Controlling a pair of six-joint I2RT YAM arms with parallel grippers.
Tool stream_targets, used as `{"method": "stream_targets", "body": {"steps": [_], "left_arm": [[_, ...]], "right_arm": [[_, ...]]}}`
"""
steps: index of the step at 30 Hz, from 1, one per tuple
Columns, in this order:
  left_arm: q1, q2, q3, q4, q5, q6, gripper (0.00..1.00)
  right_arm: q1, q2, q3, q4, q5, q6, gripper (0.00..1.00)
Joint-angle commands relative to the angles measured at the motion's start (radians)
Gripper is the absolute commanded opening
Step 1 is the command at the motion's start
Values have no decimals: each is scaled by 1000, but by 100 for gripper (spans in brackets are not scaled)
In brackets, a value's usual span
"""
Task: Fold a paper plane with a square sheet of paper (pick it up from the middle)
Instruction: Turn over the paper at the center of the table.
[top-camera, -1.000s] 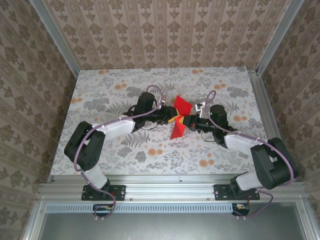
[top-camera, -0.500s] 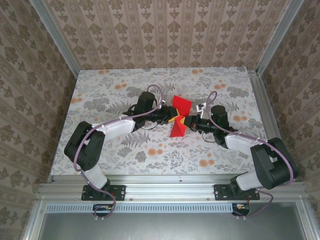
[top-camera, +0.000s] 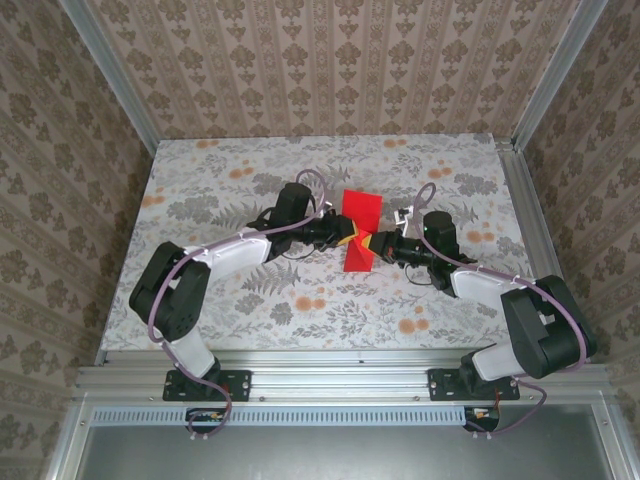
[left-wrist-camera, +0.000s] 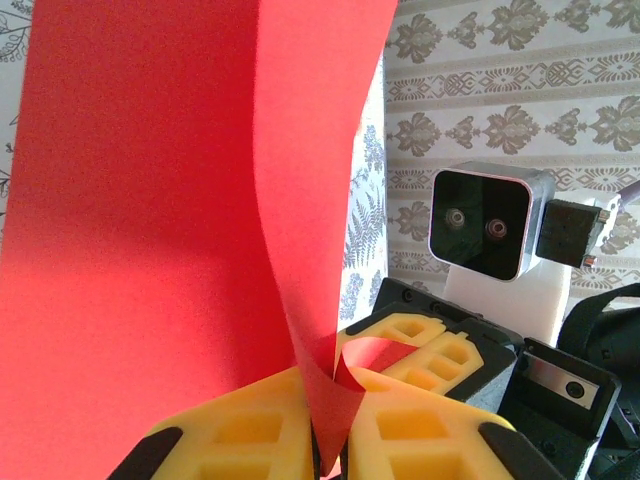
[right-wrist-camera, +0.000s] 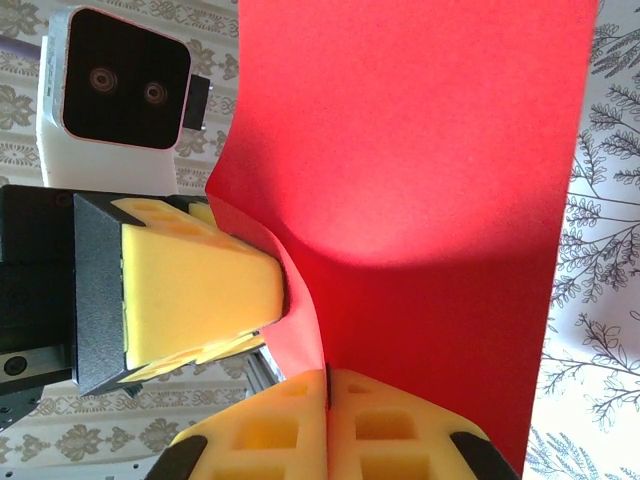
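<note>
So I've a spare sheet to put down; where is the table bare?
Bare: the far strip of table by the back wall and near strip by the front rail. Crowded: centre, where left gripper and right gripper pinch the sheet of paper.

Damask-papered walls (top-camera: 330, 60), floral tabletop (top-camera: 230, 300)

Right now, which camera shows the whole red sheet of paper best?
The top external view: the sheet of paper shows whole there, pinched at its middle between the left pincer and the right pincer. Each wrist view gives a cropped close-up, the sheet running off frame and down into that pincer's yellow fingers.
</note>
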Motion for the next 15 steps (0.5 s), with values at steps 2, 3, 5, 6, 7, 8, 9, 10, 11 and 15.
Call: {"method": "stream_targets", "body": {"steps": [2,3,5,6,7,8,9,10,11,15], "left_arm": [[1,13,35,-42,23,43,13],[1,15,37,-44,23,45,12],[2,16,40,-49,22,44,10],[3,18,40,-49,21,44,9],[3,19,41,-51,20,43,9],[3,20,40,-50,20,41,9],[4,20,41,-47,20,40,8],[4,21,42,-47,19,39,8],[6,20,42,-47,18,36,8],[9,20,37,-27,20,16,8]], "right_arm": [[-11,-21,-7,-2,-1,1,8],[-12,-22,-7,-5,-2,1,9],[-14,-23,-6,-16,-2,-4,10],[-15,-23,-7,-22,-2,-7,12],[-18,-23,-8,-29,-2,-12,12],[-21,-56,-9,-43,-1,-21,13],[-24,-65,-9,-60,0,-31,14],[-25,-72,-8,-77,4,-39,15],[-27,-83,-9,-96,7,-50,19],[-48,-132,-27,-157,14,-88,35]]}}
